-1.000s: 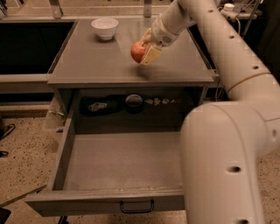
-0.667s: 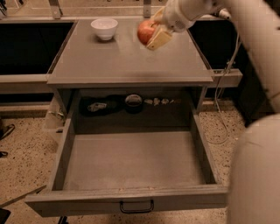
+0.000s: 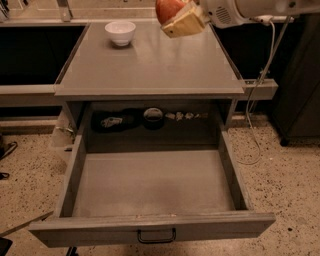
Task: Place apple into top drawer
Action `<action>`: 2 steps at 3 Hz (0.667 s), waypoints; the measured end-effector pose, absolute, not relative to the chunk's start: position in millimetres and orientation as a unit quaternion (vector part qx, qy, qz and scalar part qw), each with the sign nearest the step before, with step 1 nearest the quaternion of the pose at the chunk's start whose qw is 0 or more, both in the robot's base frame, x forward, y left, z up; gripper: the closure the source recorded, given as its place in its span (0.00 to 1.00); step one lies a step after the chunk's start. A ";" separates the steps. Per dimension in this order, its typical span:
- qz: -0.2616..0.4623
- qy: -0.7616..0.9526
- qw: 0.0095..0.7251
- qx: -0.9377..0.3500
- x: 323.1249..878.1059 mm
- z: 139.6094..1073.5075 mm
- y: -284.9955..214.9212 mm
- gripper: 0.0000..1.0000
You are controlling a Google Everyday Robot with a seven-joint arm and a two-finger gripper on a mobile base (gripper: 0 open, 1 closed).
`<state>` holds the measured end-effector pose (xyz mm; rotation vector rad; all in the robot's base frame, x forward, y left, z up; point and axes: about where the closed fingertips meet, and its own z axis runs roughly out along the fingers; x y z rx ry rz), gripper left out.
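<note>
The red-orange apple point(image 3: 167, 9) is at the top edge of the camera view, held in my gripper point(image 3: 176, 17), which is shut on it with tan finger pads point(image 3: 184, 23) around its right and lower side. The gripper holds the apple up in the air above the back of the grey tabletop point(image 3: 150, 62). The top drawer point(image 3: 150, 185) is pulled wide open below, its grey inside bare, with a small dark pull handle point(image 3: 156, 236) on its front panel.
A white bowl point(image 3: 120, 32) stands at the back left of the tabletop. Dark objects and small items point(image 3: 145, 119) lie in the shelf space behind the drawer. A white cable point(image 3: 257, 125) hangs at the right. A dark cabinet point(image 3: 300, 75) stands at the right.
My gripper has lifted the apple up and away from the tabletop, toward the top of the view. The arm has swung out of the right foreground.
</note>
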<state>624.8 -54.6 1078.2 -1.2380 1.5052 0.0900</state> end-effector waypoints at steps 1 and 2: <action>0.037 0.639 0.560 -0.526 626.0 1077.8 -55.5 1.00; 0.043 0.645 0.548 -0.532 632.1 1054.4 -56.2 1.00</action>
